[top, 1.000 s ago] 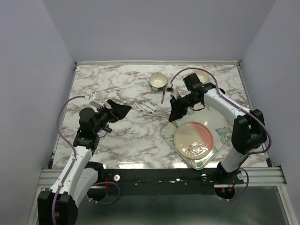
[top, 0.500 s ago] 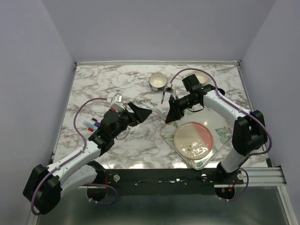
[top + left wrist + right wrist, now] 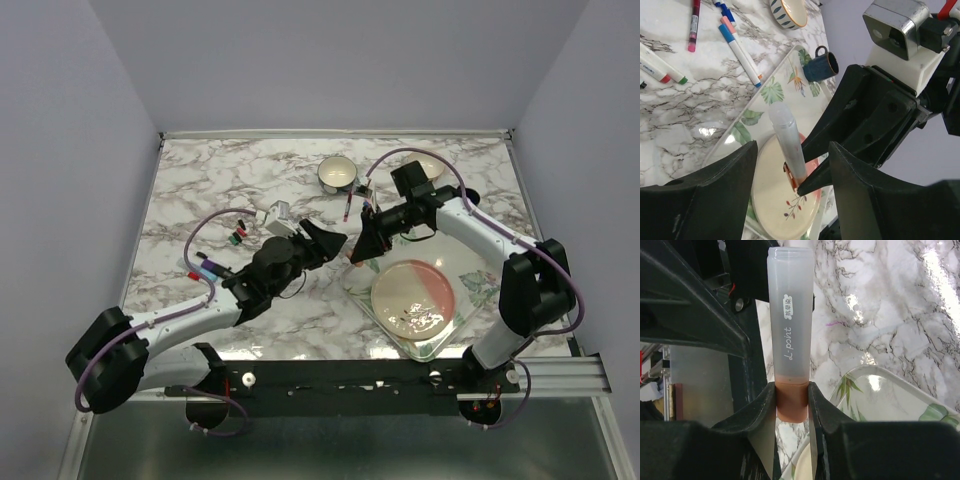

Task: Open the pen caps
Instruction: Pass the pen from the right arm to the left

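Over the marble counter (image 3: 200, 190), beside the tray (image 3: 478, 283) at ten o'clock, the left fingers (image 3: 715, 195) stood open astride the white barrel (image 3: 790, 315), not touching it. The right fingers (image 3: 760, 412) pinched its red cap (image 3: 791, 400). A crooked squeeze, I judged, might lever that cap out of the pinch.

Right hand (image 3: 360, 254) close before left hand (image 3: 338, 240)

The right claw (image 3: 792, 392) hides the reddish cap (image 3: 791, 405)'s lower end. The upper edge cuts off the bowl (image 3: 790, 12).
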`<state>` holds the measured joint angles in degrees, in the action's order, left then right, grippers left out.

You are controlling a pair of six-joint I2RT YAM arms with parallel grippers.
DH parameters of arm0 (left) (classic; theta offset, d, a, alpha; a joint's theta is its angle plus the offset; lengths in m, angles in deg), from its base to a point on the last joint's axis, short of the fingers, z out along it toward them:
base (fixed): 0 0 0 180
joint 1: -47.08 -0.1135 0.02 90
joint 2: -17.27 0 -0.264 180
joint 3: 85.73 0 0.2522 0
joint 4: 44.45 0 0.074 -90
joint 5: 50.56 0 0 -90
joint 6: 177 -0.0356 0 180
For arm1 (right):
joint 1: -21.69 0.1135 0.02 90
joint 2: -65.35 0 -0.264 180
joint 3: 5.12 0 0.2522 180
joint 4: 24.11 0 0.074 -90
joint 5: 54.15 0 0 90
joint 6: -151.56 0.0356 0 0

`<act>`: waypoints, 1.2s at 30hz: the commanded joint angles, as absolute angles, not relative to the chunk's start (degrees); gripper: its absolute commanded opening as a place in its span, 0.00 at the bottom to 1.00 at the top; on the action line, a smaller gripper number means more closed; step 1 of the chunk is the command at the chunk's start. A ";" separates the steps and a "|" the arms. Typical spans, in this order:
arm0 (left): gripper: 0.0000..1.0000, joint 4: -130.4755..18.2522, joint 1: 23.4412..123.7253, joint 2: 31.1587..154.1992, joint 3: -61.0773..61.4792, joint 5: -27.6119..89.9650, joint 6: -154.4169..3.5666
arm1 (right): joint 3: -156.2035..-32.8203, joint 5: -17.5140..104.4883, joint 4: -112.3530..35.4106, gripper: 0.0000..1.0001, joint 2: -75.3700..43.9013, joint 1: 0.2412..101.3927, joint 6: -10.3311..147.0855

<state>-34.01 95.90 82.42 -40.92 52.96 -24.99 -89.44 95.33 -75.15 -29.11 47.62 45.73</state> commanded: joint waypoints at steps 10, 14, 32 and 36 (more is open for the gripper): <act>0.62 -37.39 102.63 88.64 -35.05 69.67 -19.16 | -83.30 90.16 -61.44 0.01 -22.46 48.06 55.32; 0.59 -37.56 102.98 89.78 -34.35 71.69 -18.98 | -82.25 90.69 -59.41 0.01 -22.11 48.15 57.25; 0.02 -32.38 103.42 90.23 -34.52 68.09 -27.41 | -82.68 94.90 -62.12 0.15 -22.72 48.15 52.88; 0.00 -31.93 102.90 86.28 -36.81 67.66 -32.42 | -83.91 98.50 -66.43 0.28 -22.98 48.15 47.42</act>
<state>-34.38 103.09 91.05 -34.63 67.38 -25.27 -82.21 92.69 -60.77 -23.40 47.67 54.30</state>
